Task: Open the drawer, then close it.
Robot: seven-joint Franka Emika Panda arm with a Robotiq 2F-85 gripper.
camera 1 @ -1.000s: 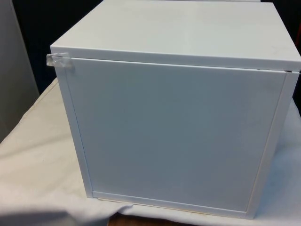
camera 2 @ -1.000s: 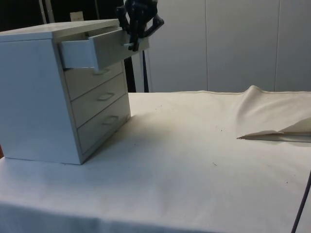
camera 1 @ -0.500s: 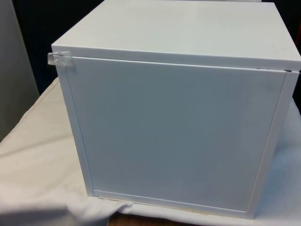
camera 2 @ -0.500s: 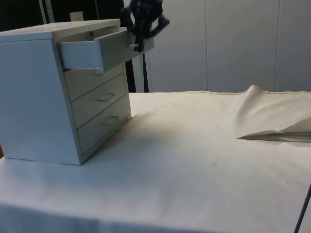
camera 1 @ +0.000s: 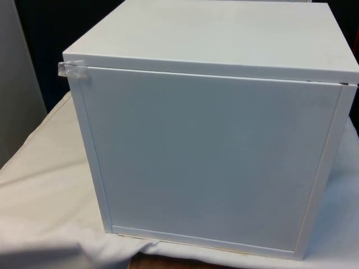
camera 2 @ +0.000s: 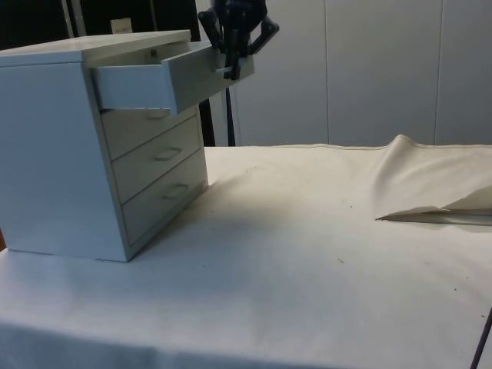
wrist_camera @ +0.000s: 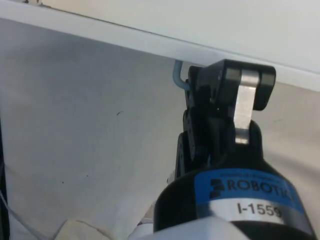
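A white chest of drawers [camera 2: 54,146] stands on the table, its plain back [camera 1: 207,157] turned to the front view. In the side view its top drawer [camera 2: 173,77] is pulled out well past the three drawers below. My black gripper [camera 2: 233,68] hangs at the front of that top drawer, shut on the drawer's handle. In the wrist view the gripper [wrist_camera: 220,95] is closed against the drawer front [wrist_camera: 150,30], and the thin handle [wrist_camera: 178,77] curves out beside the fingers [wrist_camera: 242,107].
The white cloth [camera 2: 307,254] covers the table, with a raised fold [camera 2: 430,184] at the side view's right. The lower three drawers [camera 2: 157,173] are shut. A small piece of clear tape [camera 1: 71,69] sticks to the chest's back corner.
The gripper has moved away from the chest with the handle in it, and the top drawer has slid further out. The chest has shifted slightly in the front view.
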